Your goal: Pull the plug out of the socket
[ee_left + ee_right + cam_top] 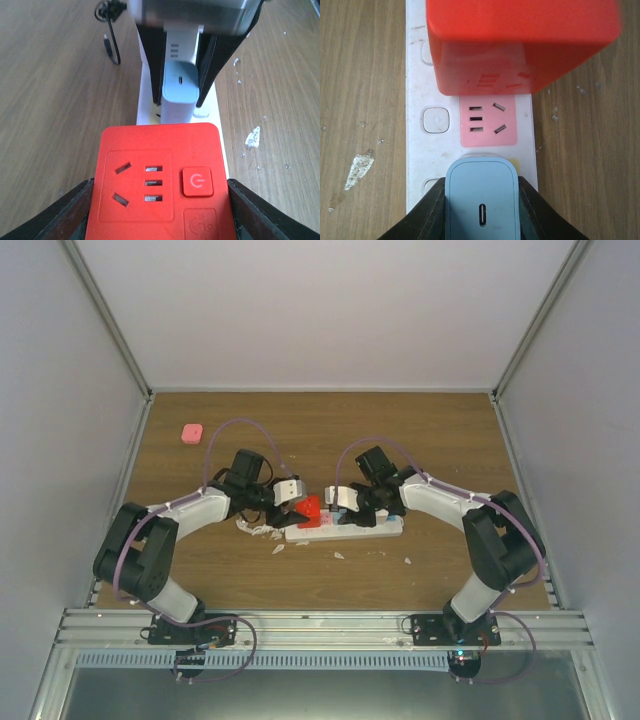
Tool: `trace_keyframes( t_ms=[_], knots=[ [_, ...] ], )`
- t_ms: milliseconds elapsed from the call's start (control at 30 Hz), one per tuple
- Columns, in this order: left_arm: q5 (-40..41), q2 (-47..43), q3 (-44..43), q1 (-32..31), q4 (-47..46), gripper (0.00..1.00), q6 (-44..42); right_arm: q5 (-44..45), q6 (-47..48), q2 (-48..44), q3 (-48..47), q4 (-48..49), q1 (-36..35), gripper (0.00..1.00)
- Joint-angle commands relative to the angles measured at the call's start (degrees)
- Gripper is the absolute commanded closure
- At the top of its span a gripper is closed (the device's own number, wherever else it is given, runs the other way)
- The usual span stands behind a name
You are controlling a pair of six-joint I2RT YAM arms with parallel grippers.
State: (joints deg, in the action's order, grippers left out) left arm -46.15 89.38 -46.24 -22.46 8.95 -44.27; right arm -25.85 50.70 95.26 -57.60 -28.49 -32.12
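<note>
The white power strip [372, 528] lies on the wooden table between both arms. A red cube adapter plug [310, 509] stands on its left part. My left gripper [298, 508] is shut on it, and the black fingers [67, 215] press its two sides [160, 185]. A light blue charger plug [482, 200] stands on the strip [420, 90] just right of a pink outlet face [487, 120]. My right gripper [482, 212] is shut on the charger. The charger also shows in the left wrist view [180, 92]. I cannot tell whether either plug is still fully seated.
A small pink object [192, 432] lies at the far left of the table. White flakes [258, 530] are scattered round the strip's left end and front. A black cable end [111, 35] lies beside the strip. Grey walls close in both sides.
</note>
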Motion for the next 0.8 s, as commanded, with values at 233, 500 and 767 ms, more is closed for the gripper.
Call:
trace_keyframes(
  t_ms=[233,500,767],
  knots=[
    [-5.8,-8.0,3.7,-0.7,-7.7,0.79,-1.5,9.0,-0.2,3.9,1.1,0.2,0.5,0.88],
    [-6.1,-6.9,0.4,1.9,-1.2,0.80,-2.1,8.9,-0.3,3.5,1.1,0.5,0.5,0.87],
    [-0.5,-9.3,-7.9,8.6,12.1,0.79,-8.1,9.1,-0.9,2.2,1.0,1.2,0.3,0.79]
  ],
)
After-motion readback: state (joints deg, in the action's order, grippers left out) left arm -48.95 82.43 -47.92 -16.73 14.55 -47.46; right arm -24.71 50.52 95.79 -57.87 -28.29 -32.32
